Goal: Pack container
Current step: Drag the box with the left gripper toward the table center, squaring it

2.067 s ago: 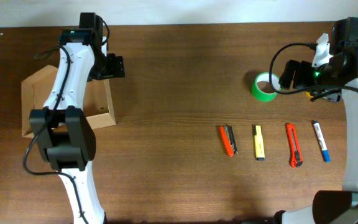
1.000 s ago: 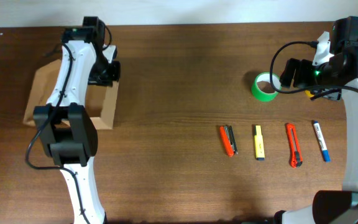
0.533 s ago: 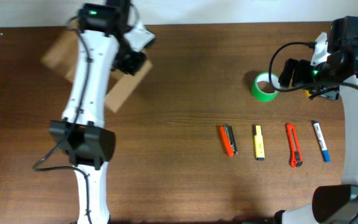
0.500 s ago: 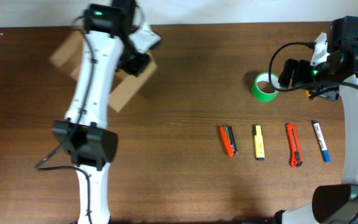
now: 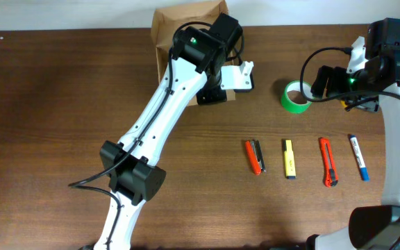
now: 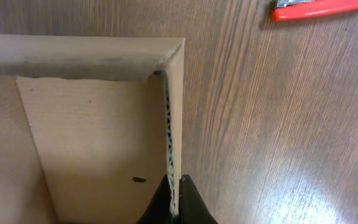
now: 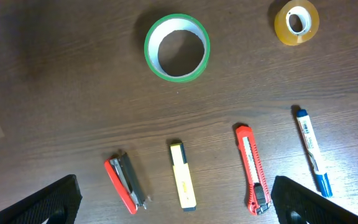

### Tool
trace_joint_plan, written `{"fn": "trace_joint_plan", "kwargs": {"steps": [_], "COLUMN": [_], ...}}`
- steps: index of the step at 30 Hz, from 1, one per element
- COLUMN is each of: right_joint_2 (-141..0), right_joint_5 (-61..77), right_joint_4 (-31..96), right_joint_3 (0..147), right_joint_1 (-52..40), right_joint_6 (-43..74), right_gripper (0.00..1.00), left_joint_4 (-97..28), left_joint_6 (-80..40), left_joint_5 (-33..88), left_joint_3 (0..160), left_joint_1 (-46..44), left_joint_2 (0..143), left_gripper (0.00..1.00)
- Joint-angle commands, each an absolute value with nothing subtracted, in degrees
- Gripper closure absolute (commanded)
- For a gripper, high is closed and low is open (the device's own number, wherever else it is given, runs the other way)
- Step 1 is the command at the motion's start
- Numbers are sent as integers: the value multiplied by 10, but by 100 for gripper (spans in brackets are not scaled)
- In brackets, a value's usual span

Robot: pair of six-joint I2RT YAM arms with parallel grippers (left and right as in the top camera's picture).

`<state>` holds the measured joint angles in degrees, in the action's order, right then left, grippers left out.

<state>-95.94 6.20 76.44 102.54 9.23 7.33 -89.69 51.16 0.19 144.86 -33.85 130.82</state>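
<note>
Our main worry is the grip: the left tool (image 6: 174, 202) is clenched on one thin side wall of the container (image 6: 79, 56), close to a corner, and nothing else supports the box. With a pinch that narrow, the cardboard could buckle or tear at the wall, or the box could swing or slip out if the arm moves quickly. The container sits at the far edge of the tabletop (image 5: 61, 139), a little left of the middle, and from above it seems to reach past that edge. We cannot tell whether it rests on the surface or hangs in the air, so a release here might let it tip off the back.

The right tool (image 5: 321, 82) is spread wide and grasps nothing. It hangs near the far right corner, just beside the green tape roll (image 7: 177, 47), with a smaller yellow tape roll (image 7: 296, 22) nearby.

The part of the container's inside that we can see is bare cardboard with one small dark mark, and the arm hides the rest. The stapler (image 5: 255, 156), highlighter (image 5: 289, 158), box cutter (image 5: 328, 171) and marker (image 5: 357, 157) lie in a row towards the right edge, well apart from the container, so we judge nothing is packed yet
</note>
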Motion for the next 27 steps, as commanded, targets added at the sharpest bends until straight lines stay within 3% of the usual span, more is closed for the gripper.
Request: {"fn": "trace_joint_plan", "kwargs": {"steps": [1,12,27], "right_joint_2": [-963,-963,-963], "right_joint_5": [55,55,55], "right_joint_4": [763,768,769], "right_joint_3": [1033,1033,1033], "right_joint_1": [94,94,94], "right_joint_6": [76,76,76], "right_gripper": [1,1,1], "left_joint_4": [-892,-799,-698], "left_joint_6": [539,541,522], "left_joint_5": [13,13,32], "left_joint_3": [1422,1239,1176], "left_joint_1": [-340,-340,-340], "left_joint_2": [1296,1296,1296], "left_gripper": [98,98,98]}}
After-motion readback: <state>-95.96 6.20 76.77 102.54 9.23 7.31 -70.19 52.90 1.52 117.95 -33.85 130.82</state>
